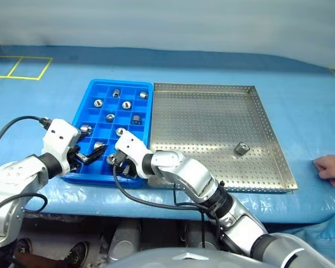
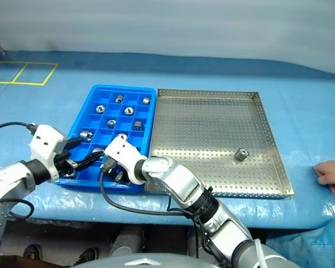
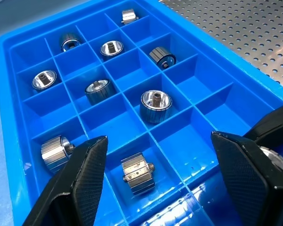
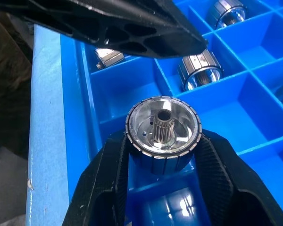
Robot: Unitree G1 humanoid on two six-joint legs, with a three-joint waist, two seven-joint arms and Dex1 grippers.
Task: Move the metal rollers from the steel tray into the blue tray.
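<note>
Steel tray (image 1: 212, 100): one metal roller (image 1: 242, 148) remaining, near right rim. Blue tray (image 1: 85, 109) alongside: rollers occupy several compartments, one apiece.

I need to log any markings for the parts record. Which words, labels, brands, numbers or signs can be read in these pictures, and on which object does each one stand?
None can be read.
Bright blue plastic compartment tray: no label.
Perforated silver-grey steel tray: no stamp.
Small shiny metal rollers: no lettering; the one in the right hand shows only ridges.
Yellow floor lines: plain lines, no characters.

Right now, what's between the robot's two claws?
One metal roller lying in a blue tray compartment, seen between the left gripper fingers in the left wrist view.
</note>
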